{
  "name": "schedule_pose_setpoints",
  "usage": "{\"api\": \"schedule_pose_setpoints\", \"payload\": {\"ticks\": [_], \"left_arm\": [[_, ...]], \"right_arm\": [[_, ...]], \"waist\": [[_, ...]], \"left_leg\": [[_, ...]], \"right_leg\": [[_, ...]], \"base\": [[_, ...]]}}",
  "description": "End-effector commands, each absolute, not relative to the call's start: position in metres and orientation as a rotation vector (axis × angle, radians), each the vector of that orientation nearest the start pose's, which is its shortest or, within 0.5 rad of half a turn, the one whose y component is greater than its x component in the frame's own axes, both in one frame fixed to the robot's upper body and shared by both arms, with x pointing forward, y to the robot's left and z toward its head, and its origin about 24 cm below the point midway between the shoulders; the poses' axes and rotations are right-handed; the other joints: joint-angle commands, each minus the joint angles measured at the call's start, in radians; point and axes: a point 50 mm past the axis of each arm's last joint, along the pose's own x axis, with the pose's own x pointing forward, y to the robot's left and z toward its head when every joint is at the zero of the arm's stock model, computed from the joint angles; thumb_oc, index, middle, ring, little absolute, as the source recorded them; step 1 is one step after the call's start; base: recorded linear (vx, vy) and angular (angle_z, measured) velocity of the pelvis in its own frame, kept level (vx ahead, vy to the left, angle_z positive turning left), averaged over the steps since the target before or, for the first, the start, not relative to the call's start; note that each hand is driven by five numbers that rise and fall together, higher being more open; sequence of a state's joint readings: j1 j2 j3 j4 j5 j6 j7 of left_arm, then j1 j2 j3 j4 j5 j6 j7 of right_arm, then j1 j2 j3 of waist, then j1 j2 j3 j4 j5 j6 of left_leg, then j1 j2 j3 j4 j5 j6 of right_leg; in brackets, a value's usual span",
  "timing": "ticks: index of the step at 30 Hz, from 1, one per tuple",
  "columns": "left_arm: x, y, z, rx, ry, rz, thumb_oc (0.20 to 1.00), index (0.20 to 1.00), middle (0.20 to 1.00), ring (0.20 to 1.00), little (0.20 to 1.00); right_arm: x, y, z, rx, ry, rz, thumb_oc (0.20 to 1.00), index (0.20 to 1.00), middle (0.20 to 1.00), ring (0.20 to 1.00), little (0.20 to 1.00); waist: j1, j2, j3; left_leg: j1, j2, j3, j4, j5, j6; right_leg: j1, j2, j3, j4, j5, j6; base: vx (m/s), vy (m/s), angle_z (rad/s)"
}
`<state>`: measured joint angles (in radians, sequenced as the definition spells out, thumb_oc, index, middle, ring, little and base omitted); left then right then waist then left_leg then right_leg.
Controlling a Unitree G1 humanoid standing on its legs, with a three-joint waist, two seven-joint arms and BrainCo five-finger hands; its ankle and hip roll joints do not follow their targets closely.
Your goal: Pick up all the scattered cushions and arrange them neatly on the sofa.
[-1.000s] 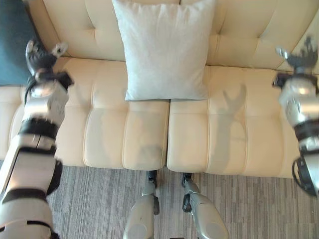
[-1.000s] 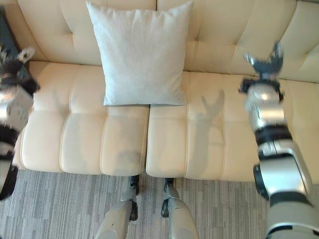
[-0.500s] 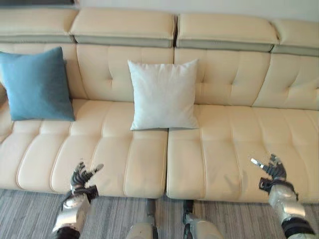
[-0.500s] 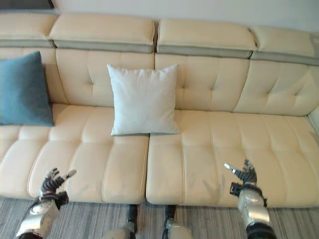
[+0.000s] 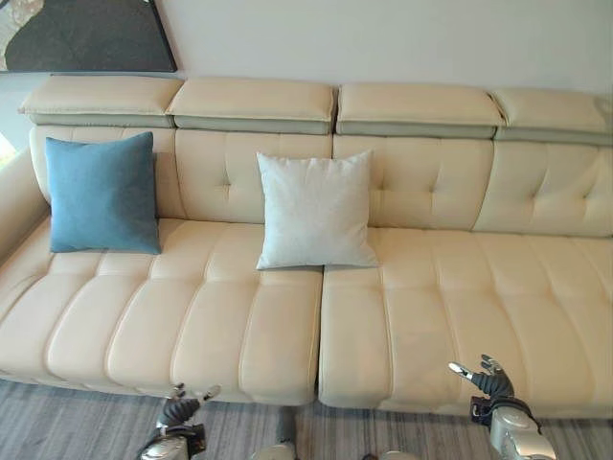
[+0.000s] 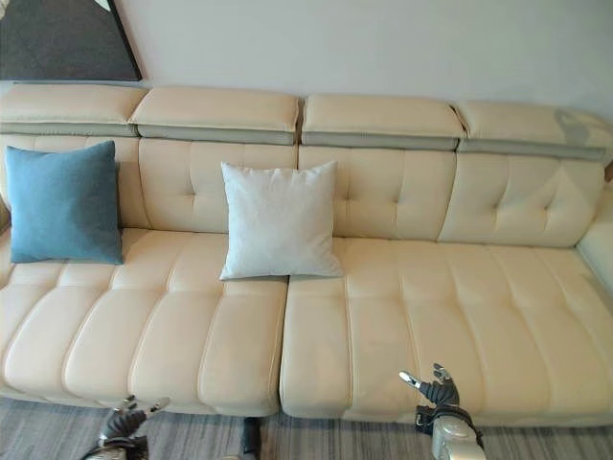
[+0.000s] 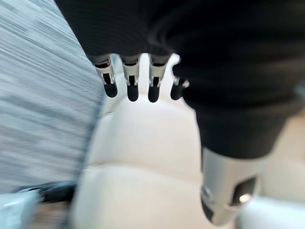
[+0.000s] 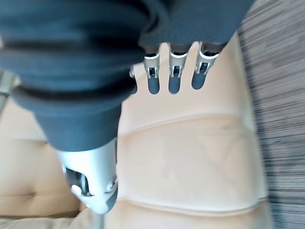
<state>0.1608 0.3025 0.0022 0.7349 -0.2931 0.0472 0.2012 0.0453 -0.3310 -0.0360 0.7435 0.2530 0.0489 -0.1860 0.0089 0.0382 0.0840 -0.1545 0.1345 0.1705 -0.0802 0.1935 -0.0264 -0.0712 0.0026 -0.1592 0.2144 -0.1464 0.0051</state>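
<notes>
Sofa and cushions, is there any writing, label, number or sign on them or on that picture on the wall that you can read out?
None: no readable text in any view.
Sofa: plain cream leather, no label or tag showing.
Blue cushion: plain, no print.
White cushion: plain, no print.
Wall picture: dark shapes, no words or numbers.
Left hand and right hand: open, no markings to read.

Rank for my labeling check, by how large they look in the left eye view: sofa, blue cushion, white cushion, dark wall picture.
1. sofa, by far largest.
2-3. white cushion and blue cushion: look alike, unranked.
The dark wall picture is cut off by the frame, so its rank is unsure.
</notes>
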Motion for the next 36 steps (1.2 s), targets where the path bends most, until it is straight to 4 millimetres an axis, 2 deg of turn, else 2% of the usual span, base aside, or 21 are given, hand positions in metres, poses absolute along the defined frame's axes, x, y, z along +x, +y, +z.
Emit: {"api": "schedule_pose_setpoints", "payload": {"ticks": [1,3,4,5,6,8,11,14,17,20,24,25,26,27,28,29,30,31,32,35,36], "left_arm": [[0.159,0.283,-0.096,0.175,0.768,0.437,1.000,1.000,1.000,1.000,1.000],[0.161,0.281,-0.096,0.193,0.770,0.423,1.000,1.000,1.000,1.000,1.000],[0.161,0.280,-0.097,0.195,0.770,0.416,1.000,1.000,1.000,1.000,1.000],[0.163,0.279,-0.096,0.204,0.765,0.405,1.000,1.000,1.000,1.000,1.000],[0.162,0.278,-0.098,0.203,0.772,0.402,1.000,1.000,1.000,1.000,1.000],[0.159,0.275,-0.100,0.189,0.782,0.399,1.000,1.000,1.000,1.000,1.000],[0.154,0.270,-0.106,0.172,0.810,0.388,1.000,1.000,1.000,1.000,1.000],[0.151,0.265,-0.110,0.153,0.829,0.375,1.000,1.000,1.000,1.000,1.000],[0.148,0.260,-0.114,0.170,0.856,0.349,1.000,1.000,1.000,1.000,1.000],[0.144,0.257,-0.119,0.200,0.889,0.317,1.000,1.000,1.000,1.000,1.000],[0.140,0.256,-0.124,0.220,0.933,0.302,1.000,1.000,1.000,1.000,1.000],[0.138,0.256,-0.125,0.228,0.941,0.295,1.000,1.000,1.000,1.000,1.000],[0.138,0.256,-0.127,0.238,0.952,0.288,1.000,1.000,1.000,1.000,1.000],[0.145,0.256,-0.123,0.238,0.924,0.286,1.000,1.000,1.000,1.000,1.000],[0.144,0.258,-0.122,0.240,0.919,0.298,1.000,1.000,1.000,1.000,1.000],[0.144,0.258,-0.122,0.241,0.919,0.297,1.000,1.000,1.000,1.000,1.000],[0.145,0.260,-0.122,0.237,0.920,0.310,1.000,1.000,1.000,1.000,1.000],[0.144,0.262,-0.122,0.235,0.925,0.315,1.000,1.000,1.000,1.000,1.000],[0.144,0.262,-0.122,0.235,0.925,0.315,1.000,1.000,1.000,1.000,1.000],[0.148,0.262,-0.119,0.244,0.906,0.310,1.000,1.000,1.000,1.000,1.000],[0.148,0.262,-0.119,0.244,0.906,0.310,1.000,1.000,1.000,1.000,1.000]], "right_arm": [[0.182,-0.276,-0.086,-0.169,0.700,-0.389,1.000,1.000,1.000,1.000,1.000],[0.182,-0.279,-0.085,-0.186,0.697,-0.386,1.000,1.000,1.000,1.000,1.000],[0.183,-0.279,-0.084,-0.189,0.695,-0.386,1.000,1.000,1.000,1.000,1.000],[0.184,-0.279,-0.083,-0.187,0.691,-0.379,1.000,1.000,1.000,1.000,1.000],[0.184,-0.278,-0.084,-0.186,0.699,-0.372,1.000,1.000,1.000,1.000,1.000],[0.182,-0.275,-0.087,-0.177,0.715,-0.364,1.000,1.000,1.000,1.000,1.000],[0.177,-0.272,-0.094,-0.165,0.750,-0.352,1.000,1.000,1.000,1.000,1.000],[0.172,-0.268,-0.099,-0.145,0.776,-0.348,1.000,1.000,1.000,1.000,1.000],[0.164,-0.267,-0.106,-0.136,0.813,-0.358,1.000,1.000,1.000,1.000,1.000],[0.157,-0.267,-0.110,-0.131,0.840,-0.362,1.000,1.000,1.000,1.000,1.000],[0.153,-0.268,-0.113,-0.125,0.863,-0.378,1.000,1.000,1.000,1.000,1.000],[0.152,-0.268,-0.113,-0.117,0.861,-0.385,1.000,1.000,1.000,1.000,1.000],[0.153,-0.268,-0.114,-0.110,0.862,-0.387,1.000,1.000,1.000,1.000,1.000],[0.161,-0.269,-0.109,-0.097,0.831,-0.400,1.000,1.000,1.000,1.000,1.000],[0.162,-0.269,-0.107,-0.094,0.818,-0.407,1.000,1.000,1.000,1.000,1.000],[0.162,-0.269,-0.107,-0.094,0.818,-0.408,1.000,1.000,1.000,1.000,1.000],[0.160,-0.272,-0.108,-0.095,0.822,-0.418,1.000,1.000,1.000,1.000,1.000],[0.156,-0.276,-0.109,-0.094,0.833,-0.442,1.000,1.000,1.000,1.000,1.000],[0.156,-0.276,-0.109,-0.094,0.833,-0.442,1.000,1.000,1.000,1.000,1.000],[0.153,-0.283,-0.108,-0.101,0.834,-0.476,1.000,1.000,1.000,1.000,1.000],[0.153,-0.283,-0.108,-0.101,0.834,-0.477,1.000,1.000,1.000,1.000,1.000]], "waist": [[-0.012,-0.058,0.057],[-0.018,-0.052,0.081],[-0.017,-0.053,0.093],[-0.013,-0.060,0.103],[-0.016,-0.067,0.099],[-0.020,-0.081,0.087],[-0.019,-0.074,0.065],[-0.028,-0.065,0.045],[-0.048,-0.048,0.033],[-0.061,-0.039,0.023],[-0.079,-0.030,0.032],[-0.090,-0.026,0.040],[-0.102,-0.015,0.050],[-0.105,-0.006,0.072],[-0.110,-0.001,0.075],[-0.108,-0.001,0.075],[-0.106,-0.001,0.077],[-0.111,-0.006,0.074],[-0.109,-0.006,0.074],[-0.103,-0.014,0.072],[-0.101,-0.014,0.072]], "left_leg": [[0.025,-0.101,-0.019,-0.007,-0.061,-0.057],[0.001,-0.084,-0.032,-0.007,-0.024,-0.083],[0.001,-0.088,-0.047,-0.007,-0.026,-0.080],[0.036,-0.101,-0.063,-0.007,-0.034,-0.062],[0.043,-0.109,-0.061,0.025,-0.065,-0.046],[0.055,-0.122,-0.041,0.139,-0.174,-0.018],[0.120,-0.138,-0.051,0.149,-0.236,-0.002],[0.164,-0.140,-0.058,0.123,-0.251,0.002],[0.197,-0.139,-0.075,0.017,-0.206,-0.004],[0.212,-0.144,-0.065,-0.007,-0.214,-0.001],[0.211,-0.149,-0.018,-0.007,-0.226,0.011],[0.214,-0.149,0.013,-0.007,-0.233,0.017],[0.212,-0.144,0.074,-0.007,-0.244,0.026],[0.218,-0.133,0.166,-0.007,-0.261,0.034],[0.240,-0.126,0.224,-0.007,-0.277,0.025],[0.240,-0.126,0.225,-0.007,-0.277,0.024],[0.248,-0.118,0.264,-0.007,-0.280,0.020],[0.264,-0.110,0.332,-0.007,-0.284,0.012],[0.264,-0.109,0.333,-0.007,-0.284,0.012],[0.297,-0.103,0.430,-0.007,-0.293,0.005],[0.298,-0.103,0.431,-0.007,-0.294,0.005]], "right_leg": [[0.158,-0.001,-0.031,-0.210,-0.008,0.051],[0.143,0.010,-0.046,-0.201,-0.001,0.042],[0.132,0.006,-0.050,-0.188,0.001,0.040],[0.125,-0.001,-0.046,-0.184,0.011,0.042],[0.118,-0.010,-0.048,-0.185,0.022,0.046],[0.108,-0.030,-0.043,-0.190,0.039,0.053],[0.108,-0.023,-0.018,-0.204,0.043,0.055],[0.100,-0.014,-0.012,-0.198,0.040,0.055],[0.090,-0.005,-0.011,-0.201,0.052,0.056],[0.094,-0.005,0.002,-0.217,0.064,0.063],[0.071,-0.011,0.055,-0.227,0.100,0.079],[0.059,-0.014,0.073,-0.224,0.107,0.087],[0.022,-0.018,0.102,-0.189,0.104,0.095],[-0.031,-0.047,0.050,-0.112,0.101,0.111],[-0.034,-0.085,-0.045,-0.105,0.112,0.129],[-0.034,-0.085,-0.043,-0.105,0.112,0.129],[-0.038,-0.104,-0.111,-0.108,0.125,0.132],[-0.048,-0.120,-0.217,-0.134,0.153,0.139],[-0.048,-0.119,-0.215,-0.136,0.155,0.139],[-0.046,-0.149,-0.408,-0.187,0.201,0.155],[-0.046,-0.149,-0.408,-0.189,0.203,0.155]], "base": [[-0.35,-0.268,-0.01],[-0.38,-0.224,0.11],[-0.34,-0.158,0.00],[-0.28,-0.121,-0.01],[-0.25,-0.115,0.02],[-0.17,-0.071,0.00],[-0.08,-0.009,-0.08],[-0.03,0.039,-0.14],[-0.04,0.087,-0.03],[-0.03,0.110,0.00],[-0.08,0.123,-0.33],[-0.11,0.167,-0.99],[-0.17,0.181,-0.99],[-0.10,0.144,-1.48],[-0.05,0.063,-1.83],[0.02,-0.017,-2.60],[0.00,-0.118,-2.47],[0.00,-0.119,-2.07],[0.03,-0.131,-1.66],[0.07,-0.136,-1.66],[0.15,-0.219,-1.38]]}}
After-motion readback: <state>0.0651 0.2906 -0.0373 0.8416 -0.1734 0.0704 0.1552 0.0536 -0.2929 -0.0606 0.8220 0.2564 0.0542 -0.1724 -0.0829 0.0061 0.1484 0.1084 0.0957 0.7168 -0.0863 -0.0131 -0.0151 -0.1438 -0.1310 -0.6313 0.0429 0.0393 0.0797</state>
